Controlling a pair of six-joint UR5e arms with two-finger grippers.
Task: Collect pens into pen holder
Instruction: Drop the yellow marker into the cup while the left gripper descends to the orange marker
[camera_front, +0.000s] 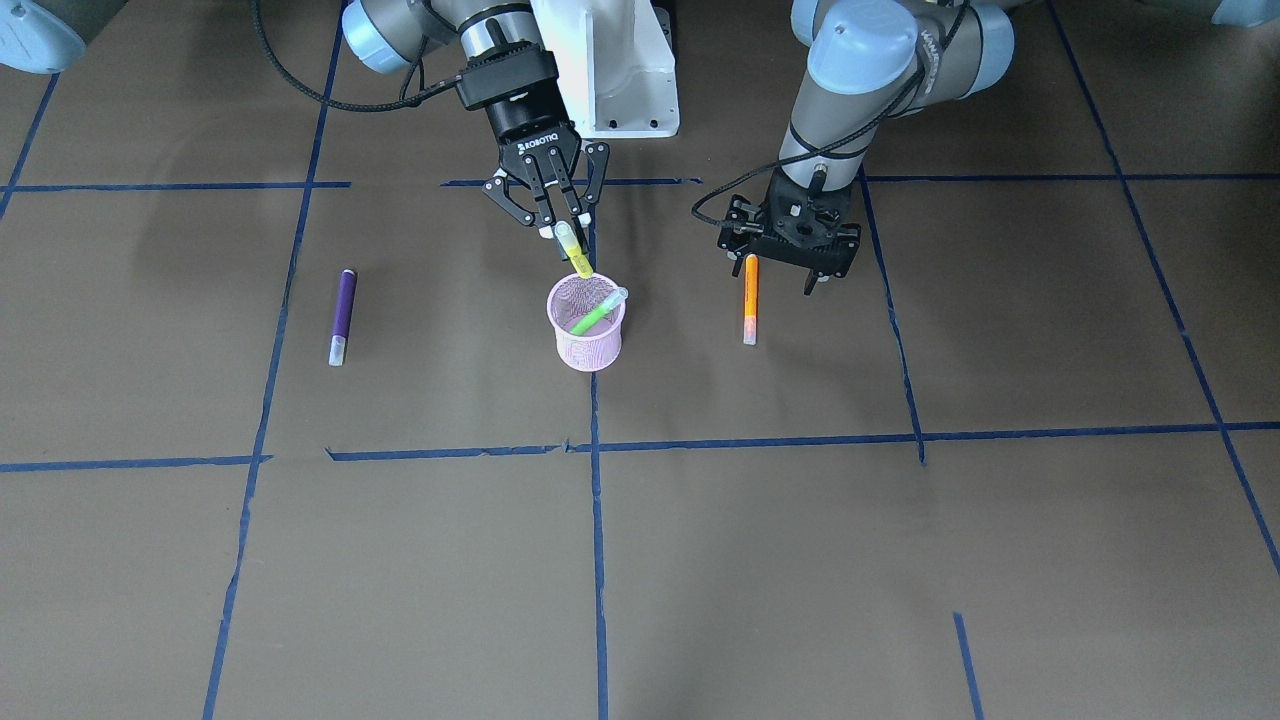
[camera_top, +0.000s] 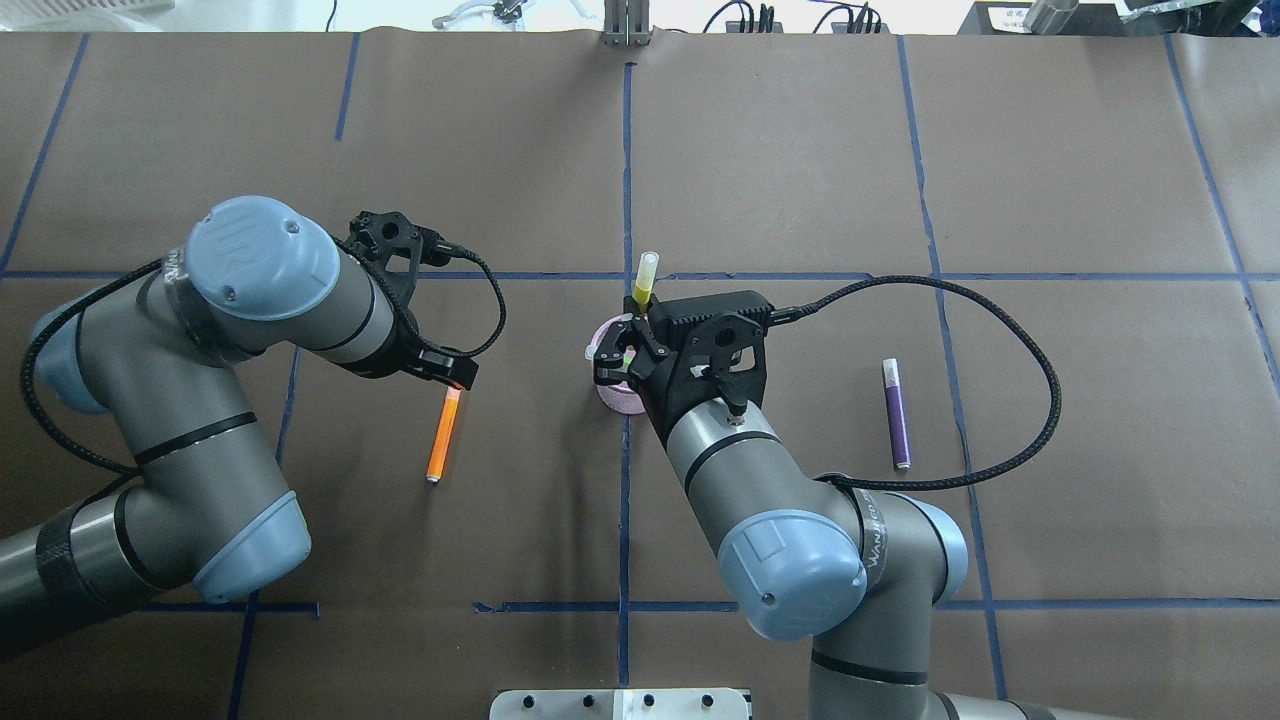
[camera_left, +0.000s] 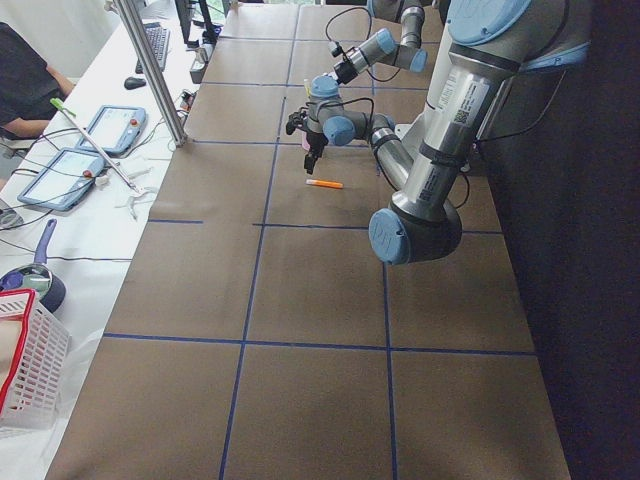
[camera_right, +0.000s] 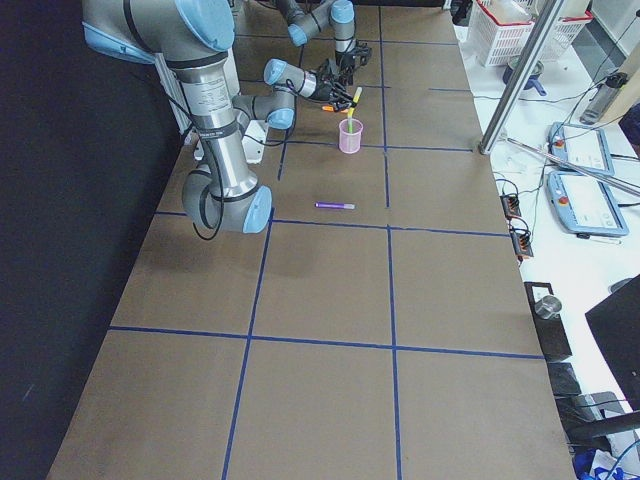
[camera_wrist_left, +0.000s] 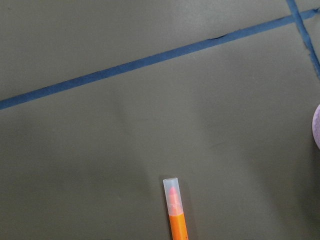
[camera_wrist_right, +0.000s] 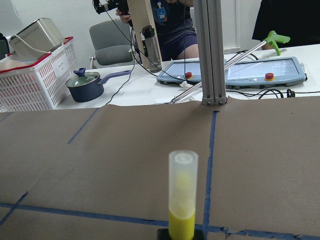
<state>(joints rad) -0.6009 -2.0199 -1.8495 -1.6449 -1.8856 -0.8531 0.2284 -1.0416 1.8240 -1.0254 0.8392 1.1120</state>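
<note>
The right end effector is closed narrow on the yellow pen, with the pinch on the barrel below the pale cap; this pen stands almost upright with a small tilt, cap end on top and lower end at the mouth of the pen holder, on the robot's side of the rim; I cannot tell if the tip is already inside. In the holder the green pen leans across, and its pale cap end shows over the rim. The left end effector hangs over the orange pen, and its fingers seem to stand wide with nothing between them. The orange pen lies flat on the worktop, near the holder on the left arm's side; its long axis runs away from the robot, cap end to the far side. The purple pen lies the same way, well apart from the holder on the right arm's side. In my judgement these pens are light, stiff and smooth; a pinch can let them turn or slip; it is better to take each at the middle of the barrel, across the long axis, and not on the cap, which may come loose.
</note>
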